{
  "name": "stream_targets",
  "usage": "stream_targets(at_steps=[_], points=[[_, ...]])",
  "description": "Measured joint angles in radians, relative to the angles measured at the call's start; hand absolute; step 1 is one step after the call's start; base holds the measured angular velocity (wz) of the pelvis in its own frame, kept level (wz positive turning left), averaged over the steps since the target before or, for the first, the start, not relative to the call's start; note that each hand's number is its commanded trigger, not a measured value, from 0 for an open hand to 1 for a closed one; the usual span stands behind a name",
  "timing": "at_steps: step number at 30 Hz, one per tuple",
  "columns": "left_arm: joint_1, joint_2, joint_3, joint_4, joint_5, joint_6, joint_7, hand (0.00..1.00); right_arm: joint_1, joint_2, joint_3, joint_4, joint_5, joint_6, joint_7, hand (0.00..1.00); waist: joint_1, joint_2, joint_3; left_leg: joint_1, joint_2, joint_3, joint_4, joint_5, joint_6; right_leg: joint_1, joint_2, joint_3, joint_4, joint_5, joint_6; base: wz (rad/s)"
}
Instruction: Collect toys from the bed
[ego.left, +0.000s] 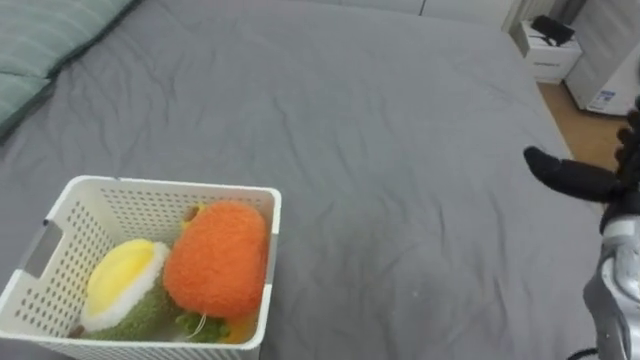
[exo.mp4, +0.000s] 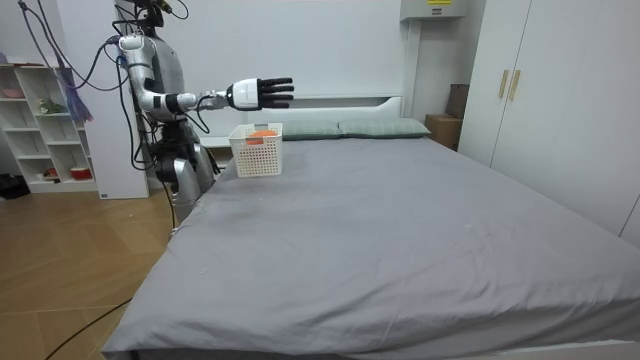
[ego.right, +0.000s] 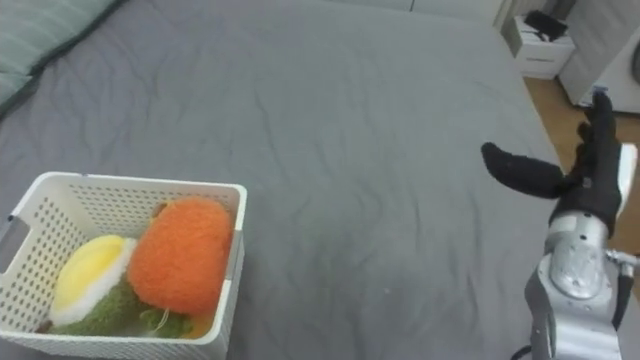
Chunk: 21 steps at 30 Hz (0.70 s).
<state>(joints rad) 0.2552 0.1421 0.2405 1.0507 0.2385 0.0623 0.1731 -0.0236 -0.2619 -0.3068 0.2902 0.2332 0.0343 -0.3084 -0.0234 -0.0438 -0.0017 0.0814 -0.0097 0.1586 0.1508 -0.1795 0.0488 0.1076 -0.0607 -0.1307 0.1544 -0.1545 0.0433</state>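
We see orange plush toy (ego.left: 217, 258) and yellow-green plush toy (ego.left: 125, 285) both in white basket (ego.left: 170, 186), parked at bed (ego.left: 400, 150) near edge, pillow (ego.left: 50, 35) end, for easy reach. Collection looks done. Right hand (ego.right: 588, 180) held out above bed, fingers straight, empty.

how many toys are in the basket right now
2: an orange plush in the right side of the white basket, and a yellow-and-green plush beside it on its left. Coloured bits beneath them may belong to another toy hidden underneath.
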Motion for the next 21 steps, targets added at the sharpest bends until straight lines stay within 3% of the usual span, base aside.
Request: stream_targets(at_steps=[4,9,11,14,21], points=[[0.01,0.01,0.003,-0.002,-0.005,0.01,-0.003,0.0,0.061,-0.003,-0.028,0.194,0.098,-0.003,-0.016,0.0,-0.025,0.005,-0.0027,0.002,0.001,0.007,0.001,-0.002,0.0,-0.003,0.0,0.005,0.002,0.0,0.0,-0.05],[0.029,0.011,0.031,-0.01,-0.008,0.011,-0.007,0.0,0.139,-0.002,-0.032,0.534,0.124,0.002,0.025,0.0,-0.026,0.007,-0.0014,0.021,0.003,0.01,0.0,-0.009,-0.002,0.013,0.003,0.012,0.0,-0.001,0.0,-0.05],[0.03,0.012,0.031,-0.009,-0.005,0.02,-0.011,0.0,0.154,-0.002,-0.029,0.689,0.101,0.005,0.045,0.0,-0.024,0.019,-0.0024,0.021,0.007,0.02,0.004,-0.021,-0.002,0.011,0.006,0.029,0.002,-0.002,0.0,-0.19],[0.025,0.013,0.031,0.003,0.003,0.024,-0.019,0.0,0.173,0.003,-0.017,0.853,0.071,0.023,0.079,0.0,-0.024,0.018,-0.0013,0.021,0.008,0.03,0.01,-0.022,-0.003,0.007,0.006,0.036,0.004,-0.008,-0.002,-0.11],[0.025,0.011,0.032,0.015,0.049,0.052,-0.035,0.0,0.185,0.012,0.053,1.037,-0.099,0.057,0.146,0.0,-0.016,0.009,0.0024,0.037,0.01,0.035,0.014,-0.025,-0.006,0.013,0.01,0.045,0.0,-0.016,-0.002,-0.03]])
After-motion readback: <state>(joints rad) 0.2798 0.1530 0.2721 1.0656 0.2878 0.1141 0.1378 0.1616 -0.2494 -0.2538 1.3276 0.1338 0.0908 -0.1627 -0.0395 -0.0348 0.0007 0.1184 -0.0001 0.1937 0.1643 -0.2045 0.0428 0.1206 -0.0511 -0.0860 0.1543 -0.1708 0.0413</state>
